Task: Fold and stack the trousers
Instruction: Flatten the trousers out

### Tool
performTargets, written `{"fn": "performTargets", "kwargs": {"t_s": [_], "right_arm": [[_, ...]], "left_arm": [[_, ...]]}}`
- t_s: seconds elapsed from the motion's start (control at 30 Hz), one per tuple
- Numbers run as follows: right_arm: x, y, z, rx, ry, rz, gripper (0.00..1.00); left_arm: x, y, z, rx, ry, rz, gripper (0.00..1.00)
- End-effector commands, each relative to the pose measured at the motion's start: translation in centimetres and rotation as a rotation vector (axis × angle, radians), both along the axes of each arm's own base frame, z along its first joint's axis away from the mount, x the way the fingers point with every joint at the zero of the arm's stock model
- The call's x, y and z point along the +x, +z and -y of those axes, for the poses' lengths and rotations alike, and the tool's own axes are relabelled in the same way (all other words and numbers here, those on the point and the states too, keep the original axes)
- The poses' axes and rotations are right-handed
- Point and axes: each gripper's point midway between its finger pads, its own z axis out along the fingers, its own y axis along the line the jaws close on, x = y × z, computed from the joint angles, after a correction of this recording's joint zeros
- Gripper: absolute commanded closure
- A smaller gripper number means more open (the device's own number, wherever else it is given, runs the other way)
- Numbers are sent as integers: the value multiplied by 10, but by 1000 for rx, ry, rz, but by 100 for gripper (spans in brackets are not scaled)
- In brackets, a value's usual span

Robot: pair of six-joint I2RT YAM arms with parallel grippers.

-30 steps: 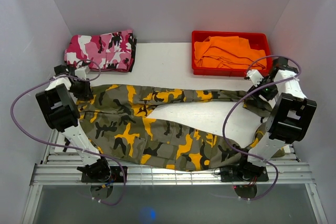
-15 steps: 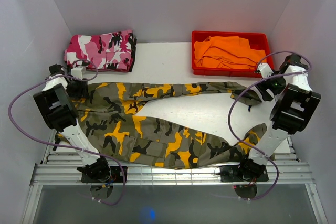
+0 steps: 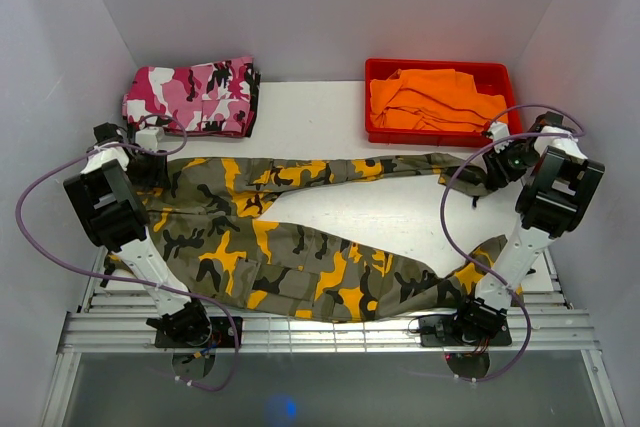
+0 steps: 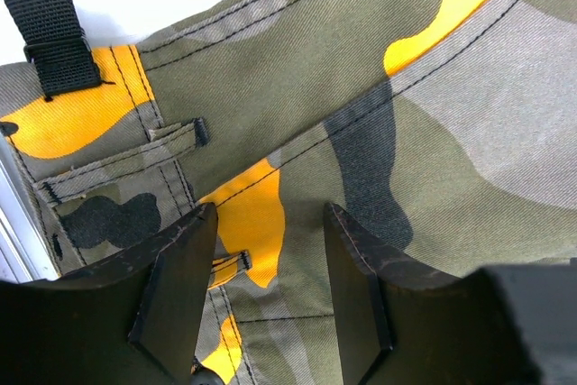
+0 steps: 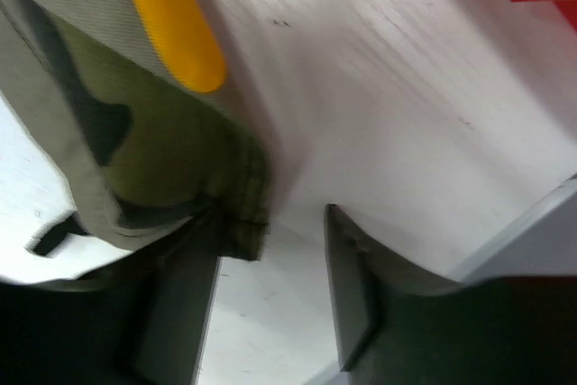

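Note:
Olive, orange and black camouflage trousers lie spread flat across the white table, waistband at the left and both legs running right. My left gripper sits over the waistband. In the left wrist view it is open, with belt loops and flat fabric showing between its fingers. My right gripper is at the end of the far leg. In the right wrist view it is open, and the leg's cuff lies against its left finger, not pinched.
Folded pink camouflage trousers lie at the back left. A red bin holding orange clothing stands at the back right, close to the right arm. The enclosure's walls stand close on both sides. Bare table shows between stack and bin.
The far leg has been drawn away from the near leg toward the back, so the legs now lie apart. The right gripper has begun to close at the cuff. The left arm has shifted slightly.

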Motion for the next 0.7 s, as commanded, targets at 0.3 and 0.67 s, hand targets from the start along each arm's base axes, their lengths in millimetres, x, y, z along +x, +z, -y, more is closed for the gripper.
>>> {"fn": "performTargets", "kwargs": {"t_s": [0.3, 0.67], "right_arm": [[-17, 58, -11, 45, 47, 46, 92], [-53, 199, 57, -415, 165, 280, 92]], "left_arm": [[-9, 13, 6, -2, 7, 2, 40], [-14, 21, 6, -12, 28, 31, 43]]}}
